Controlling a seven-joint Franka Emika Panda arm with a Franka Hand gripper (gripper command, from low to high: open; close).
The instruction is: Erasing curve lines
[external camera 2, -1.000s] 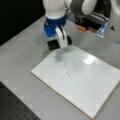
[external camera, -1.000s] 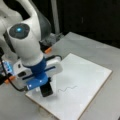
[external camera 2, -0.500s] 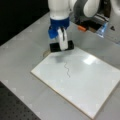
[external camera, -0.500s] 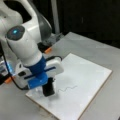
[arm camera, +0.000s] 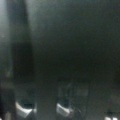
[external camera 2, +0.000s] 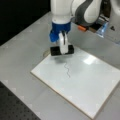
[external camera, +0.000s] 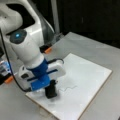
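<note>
Arm: white Franka arm with a blue wrist, upper left in one front view and top centre to upper right in the other, reaching down to the board.
Gripper [external camera 2: 62, 48]: left of centre in a front view; its fingers are clamped on the eraser, one white finger [external camera 2: 63, 45] crossing the block's front.
Eraser [external camera 2: 62, 50]: black block, held level at the board's far edge in a front view; in a front view [external camera: 51, 91] it stands low on the board's lower left, at or just above the surface. I cannot tell whether it presses down.
Line [external camera 2: 67, 70]: thin dark squiggle of about two humps, centre of the frame, just below the eraser and unerased; in a front view [external camera: 67, 88] it lies just right of the eraser.
Board [external camera 2: 100, 82]: white sheet lying flat on the grey table [external camera 2: 22, 50], filling centre to right.
Wrist view: dark, nothing readable.
Risk: the eraser sits near the board's edge; judged from here, a stroke off to one side would miss the thin line, and too little pressure would smear it.
Risk: hard downward push could shift the loose-looking board.
</note>
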